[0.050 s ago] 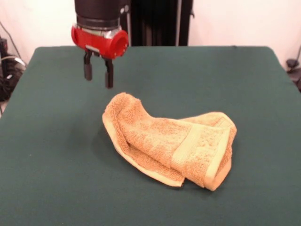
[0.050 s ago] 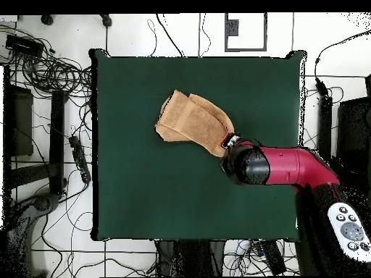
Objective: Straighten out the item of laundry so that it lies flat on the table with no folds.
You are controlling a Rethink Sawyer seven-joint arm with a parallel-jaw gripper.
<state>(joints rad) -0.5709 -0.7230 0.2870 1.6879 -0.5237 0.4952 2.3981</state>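
Front view shows the orange-tan washcloth (image 1: 171,141) still folded over itself near the middle of the green table (image 1: 56,155), while the empty gripper (image 1: 97,71) hangs with fingers apart above its far left end, so the flattening is not done.

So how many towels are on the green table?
1. The orange-tan towel lies bunched and folded near the middle of the table, with the tool hanging open above, beside one end.

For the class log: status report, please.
Gripper open, empty, above table. Washcloth folded over, not flat. Nothing in the way.
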